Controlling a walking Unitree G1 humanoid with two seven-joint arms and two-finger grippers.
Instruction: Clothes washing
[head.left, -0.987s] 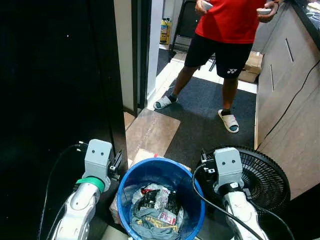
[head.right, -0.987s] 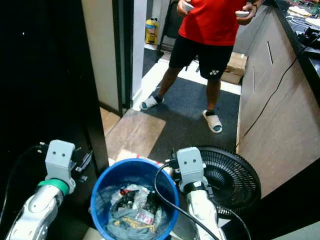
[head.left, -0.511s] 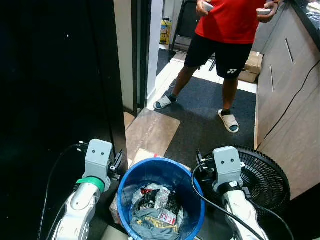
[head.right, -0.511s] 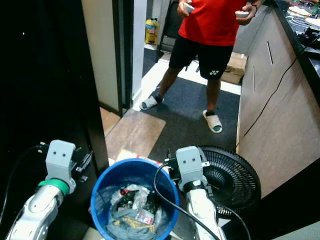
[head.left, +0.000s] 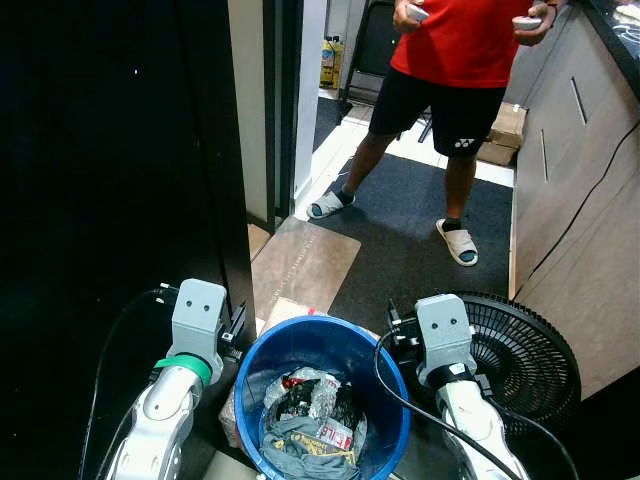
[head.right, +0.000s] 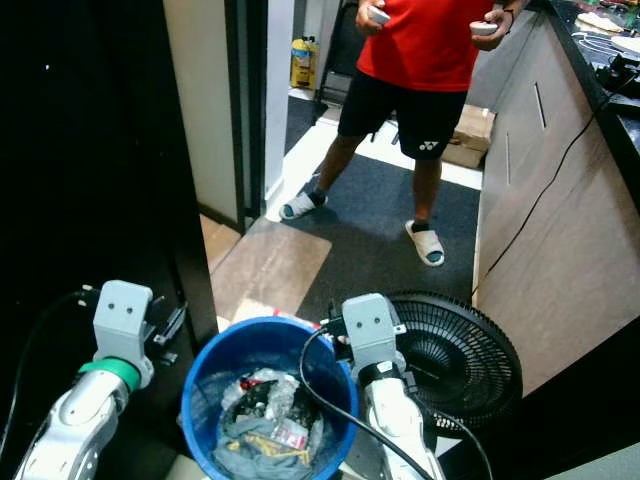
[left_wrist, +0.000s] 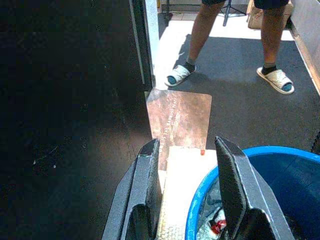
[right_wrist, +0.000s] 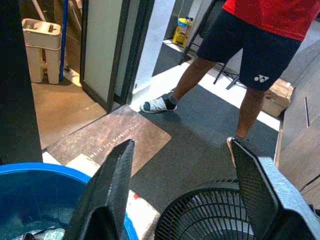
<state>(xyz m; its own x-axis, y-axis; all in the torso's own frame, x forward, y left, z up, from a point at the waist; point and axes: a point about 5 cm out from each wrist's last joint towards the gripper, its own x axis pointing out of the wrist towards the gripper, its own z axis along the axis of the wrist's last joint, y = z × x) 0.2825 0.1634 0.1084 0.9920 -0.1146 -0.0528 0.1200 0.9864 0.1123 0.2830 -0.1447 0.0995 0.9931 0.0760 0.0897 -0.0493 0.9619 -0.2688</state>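
Blue bucket (head.left: 322, 345) sat on the floor directly below me, between my two arms, holding a heap of crumpled plastic bags and wrappers, grey and dark with some red and white print showing. Nothing gripped them.

Left gripper (left_wrist: 186, 165) hovered just outside the bucket's left rim, fingers (left_wrist: 148, 177) spread apart with nothing between them; through the gap I saw a pale board and the brown doormat (left_wrist: 181, 116) beyond. Its wrist block looked the same as a second earlier, perhaps nudged a touch toward the rim.

Right gripper (right_wrist: 182, 167) was wide open, empty, held above the gap between the bucket's right rim and the black floor fan (head.left: 520, 355). Compared with a second before, its wrist had slid leftward, away from the fan's centre and closer to the bucket edge. That was the main change.

Bucket, rubbish and fan had not shifted. Camera framing held steady.

Farther out: a person in a red shirt (head.left: 462, 40) and black shorts stood on the dark carpet, white slippers on, a small pale object in each hand, stance unchanged. Wood-fronted cabinet (head.left: 575, 190) ran along my right; dark panel on my left.
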